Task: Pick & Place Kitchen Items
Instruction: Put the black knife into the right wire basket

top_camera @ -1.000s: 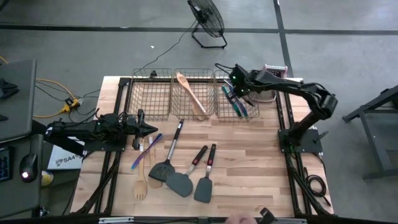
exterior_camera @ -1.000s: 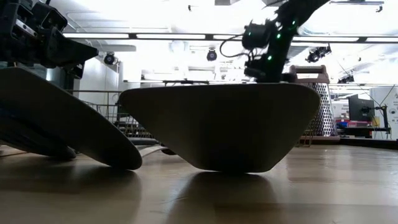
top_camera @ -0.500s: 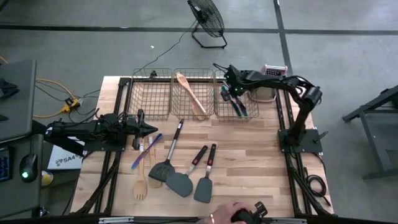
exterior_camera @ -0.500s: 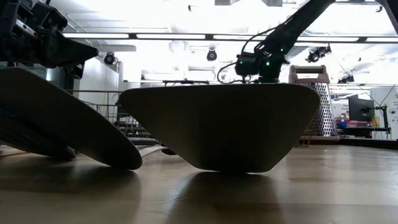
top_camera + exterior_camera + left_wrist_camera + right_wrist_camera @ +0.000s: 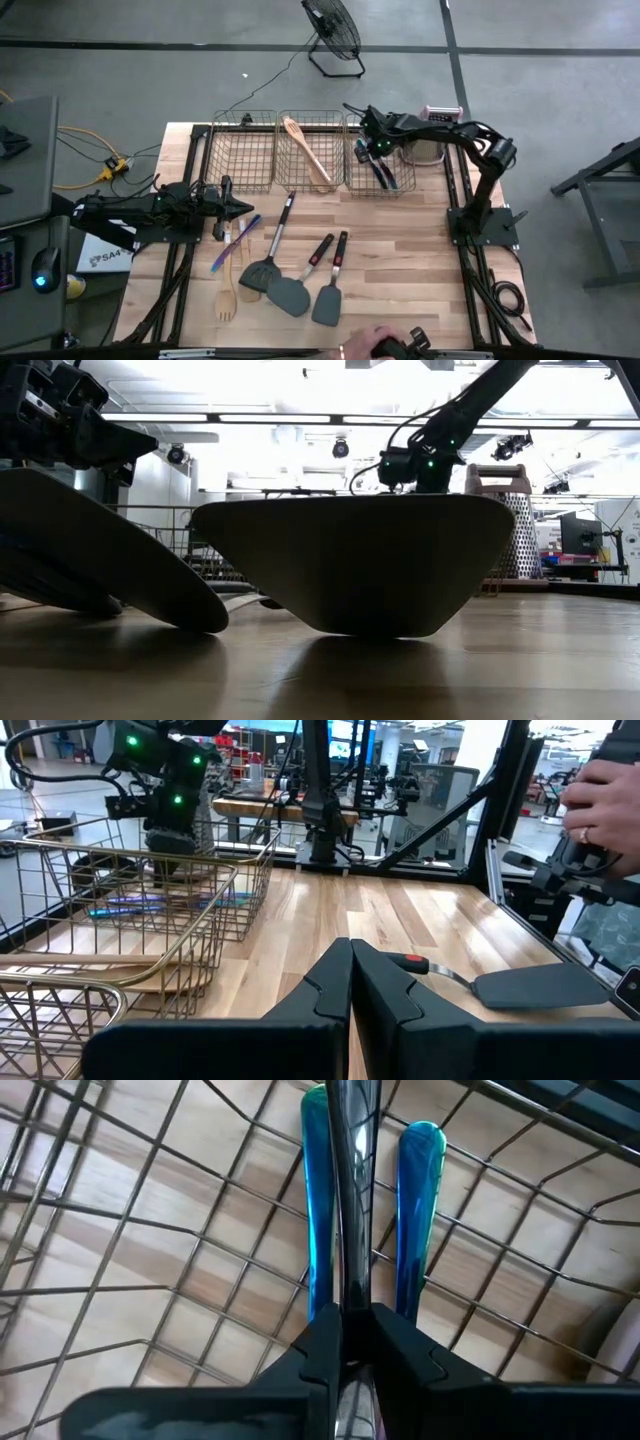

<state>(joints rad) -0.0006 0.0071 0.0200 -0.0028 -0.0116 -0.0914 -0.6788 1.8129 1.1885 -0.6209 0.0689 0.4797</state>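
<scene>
The right tool (image 5: pixel 342 1342) pinches a slim shiny metal-handled utensil (image 5: pixel 350 1190) inside the right-hand wire mesh basket (image 5: pixel 398 182), two blue-handled utensils (image 5: pixel 420 1220) lying just beside it. The left tool (image 5: pixel 350 982) rests closed, empty, above the desk (image 5: pixel 400 260).

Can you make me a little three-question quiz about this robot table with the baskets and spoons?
1. True or false: the wooden spoon lies in the middle basket.
2. How many dark grey spatulas lie on the table in the high view?
A) one B) three C) six
3. Fill the gap: the right gripper is shut on a slim shiny utensil over the ____ basket, with two blue handles below it.

Key: 1 true; 2 B; 3 right. The left gripper waits shut at the table's left side.
</scene>
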